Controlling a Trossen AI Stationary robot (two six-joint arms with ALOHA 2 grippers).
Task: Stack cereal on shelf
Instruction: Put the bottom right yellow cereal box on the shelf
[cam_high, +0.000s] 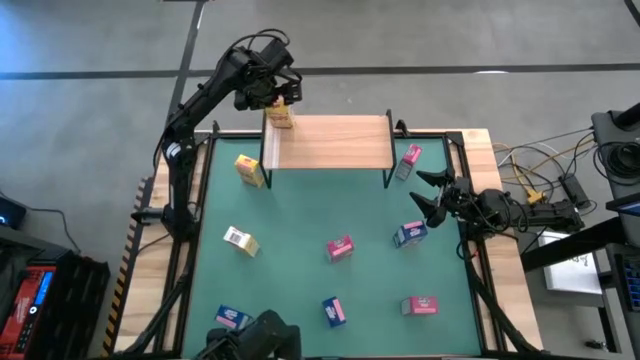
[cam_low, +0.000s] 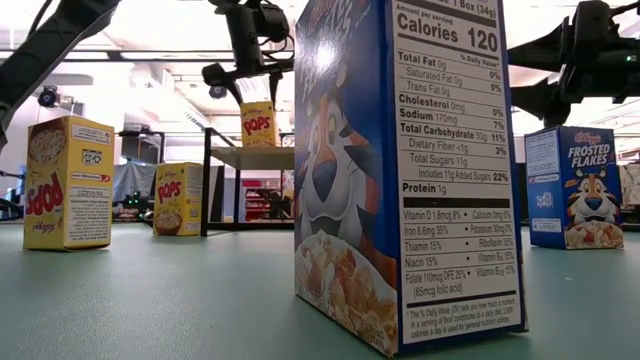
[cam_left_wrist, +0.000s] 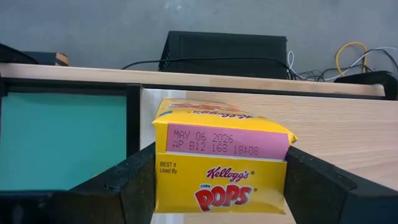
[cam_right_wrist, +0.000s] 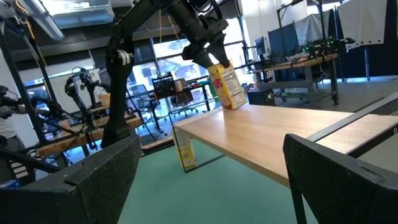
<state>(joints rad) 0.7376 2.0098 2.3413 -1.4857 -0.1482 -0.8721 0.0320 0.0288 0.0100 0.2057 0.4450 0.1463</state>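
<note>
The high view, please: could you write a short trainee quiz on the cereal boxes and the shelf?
1. True or false: the left claw grips a yellow cardboard Pops box at the left end of the light wooden shelf.
2. How many pink cardboard boxes sit on the green mat? A two, B three, C four.
3. Fill in: the right claw is ____ (open/shut).
Key: 1 true; 2 B; 3 open.

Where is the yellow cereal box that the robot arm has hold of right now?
In the high view, the yellow Pops box stands on the wooden shelf's far-left corner, between the left gripper's jaws.
</note>
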